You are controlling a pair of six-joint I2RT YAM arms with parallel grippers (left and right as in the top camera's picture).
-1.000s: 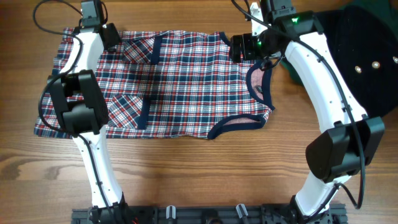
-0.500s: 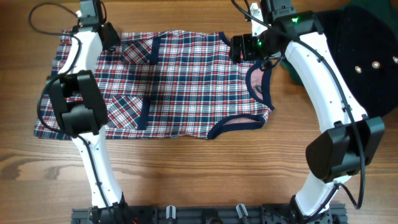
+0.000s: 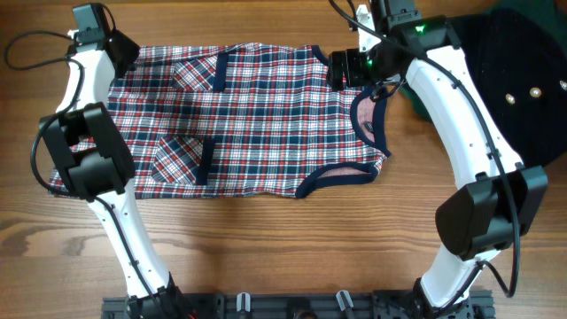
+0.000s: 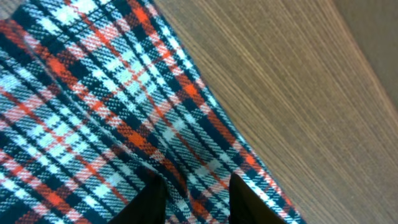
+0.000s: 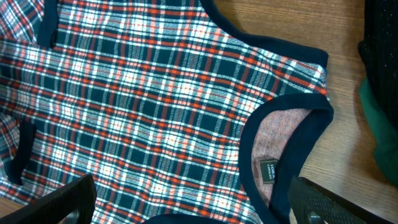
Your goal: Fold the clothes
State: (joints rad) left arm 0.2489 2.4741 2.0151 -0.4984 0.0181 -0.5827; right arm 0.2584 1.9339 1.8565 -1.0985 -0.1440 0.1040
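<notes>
Between the narrow-set fingers of the left end effector lies the clothes hem; whether pinched, I cannot tell. Under the right end effector, spread wide, lies the neckline.

The wooden table carries the plaid garment spread flat — beside it a black studded garment and green fabric.

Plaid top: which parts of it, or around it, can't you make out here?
Overhead: the left arm hides the left hem of the top.
Left wrist: the left gripper is cut by the bottom edge; pinching cloth or not, unclear.
Right wrist: the neck label is too small to read.
Overhead: the black garment runs off the right edge.
</notes>
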